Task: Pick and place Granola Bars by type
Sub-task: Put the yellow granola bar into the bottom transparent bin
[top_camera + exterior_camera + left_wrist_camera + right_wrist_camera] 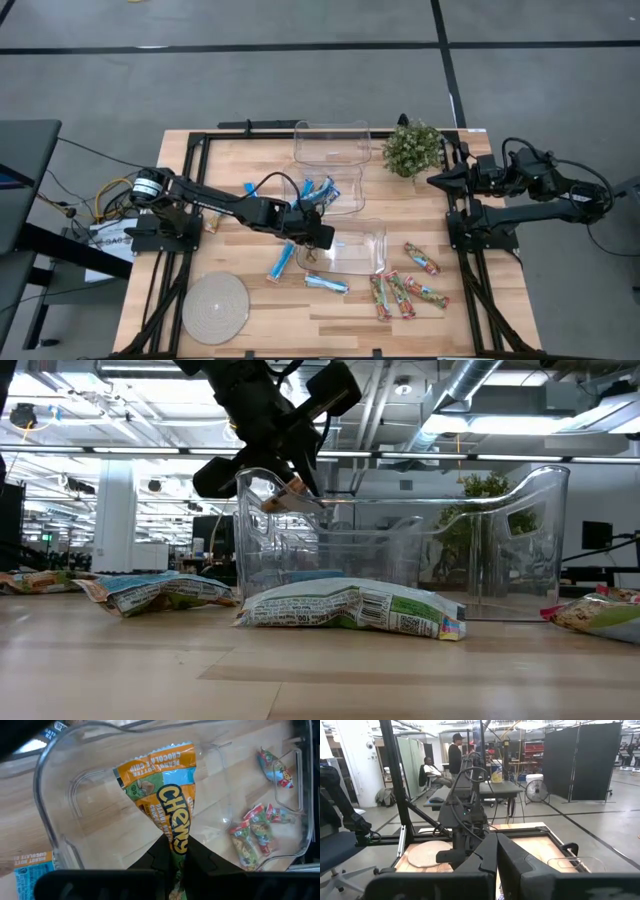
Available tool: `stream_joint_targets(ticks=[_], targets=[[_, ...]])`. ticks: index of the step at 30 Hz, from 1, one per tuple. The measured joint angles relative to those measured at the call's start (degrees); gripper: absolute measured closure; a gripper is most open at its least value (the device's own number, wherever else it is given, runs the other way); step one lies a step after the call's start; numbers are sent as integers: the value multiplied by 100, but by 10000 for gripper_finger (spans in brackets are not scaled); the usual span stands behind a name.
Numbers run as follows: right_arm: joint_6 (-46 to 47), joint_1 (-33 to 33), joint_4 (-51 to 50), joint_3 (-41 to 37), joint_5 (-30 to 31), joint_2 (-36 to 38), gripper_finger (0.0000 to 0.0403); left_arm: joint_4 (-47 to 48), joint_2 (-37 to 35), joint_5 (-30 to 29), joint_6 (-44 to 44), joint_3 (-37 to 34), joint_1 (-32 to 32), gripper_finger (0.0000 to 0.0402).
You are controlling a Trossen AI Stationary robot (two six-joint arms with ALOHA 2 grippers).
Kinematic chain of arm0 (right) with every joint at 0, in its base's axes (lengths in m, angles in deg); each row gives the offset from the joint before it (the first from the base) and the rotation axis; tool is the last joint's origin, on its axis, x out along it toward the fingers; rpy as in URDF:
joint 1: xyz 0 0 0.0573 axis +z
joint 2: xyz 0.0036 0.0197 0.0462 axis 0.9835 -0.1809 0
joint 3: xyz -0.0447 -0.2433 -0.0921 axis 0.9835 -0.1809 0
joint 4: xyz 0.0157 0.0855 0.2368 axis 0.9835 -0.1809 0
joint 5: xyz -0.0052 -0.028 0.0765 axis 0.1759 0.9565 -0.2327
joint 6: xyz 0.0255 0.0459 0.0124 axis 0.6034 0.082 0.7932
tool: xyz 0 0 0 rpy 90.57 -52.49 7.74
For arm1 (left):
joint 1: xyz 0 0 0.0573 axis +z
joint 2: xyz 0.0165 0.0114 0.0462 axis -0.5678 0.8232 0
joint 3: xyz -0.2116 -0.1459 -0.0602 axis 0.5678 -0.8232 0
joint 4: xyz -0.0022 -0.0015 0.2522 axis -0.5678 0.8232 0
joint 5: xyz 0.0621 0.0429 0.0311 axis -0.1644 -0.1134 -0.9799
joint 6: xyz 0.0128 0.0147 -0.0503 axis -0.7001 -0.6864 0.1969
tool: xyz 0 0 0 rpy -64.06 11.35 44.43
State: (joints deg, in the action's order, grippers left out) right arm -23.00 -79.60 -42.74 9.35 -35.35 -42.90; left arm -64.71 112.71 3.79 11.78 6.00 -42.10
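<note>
Left gripper (175, 855) above the near clear bin (372, 262), fingers (155, 862) clamped on the tail end of a tan-brown granola bar (162, 790), wrapper dangling over the bin's open mouth. Thin pinch on slick foil: likely to slip or twist and land on the rim or the tabletop (260, 310). Release too near the wall risks a bounce out. Blue bars (282, 262) and red-green-orange bars (400, 292) loose beside the bin. Right gripper (438, 178) parked by the plant (412, 147), fingers clenched, empty.

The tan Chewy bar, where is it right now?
The tan Chewy bar hangs from the left gripper, just over the near clear bin at mid-table in the high view.
</note>
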Motion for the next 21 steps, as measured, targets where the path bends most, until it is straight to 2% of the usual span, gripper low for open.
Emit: stream_joint_targets(ticks=[21], targets=[[0,-1,2,0,-1,-2,403,-35,203,91,151,13,76,384]])
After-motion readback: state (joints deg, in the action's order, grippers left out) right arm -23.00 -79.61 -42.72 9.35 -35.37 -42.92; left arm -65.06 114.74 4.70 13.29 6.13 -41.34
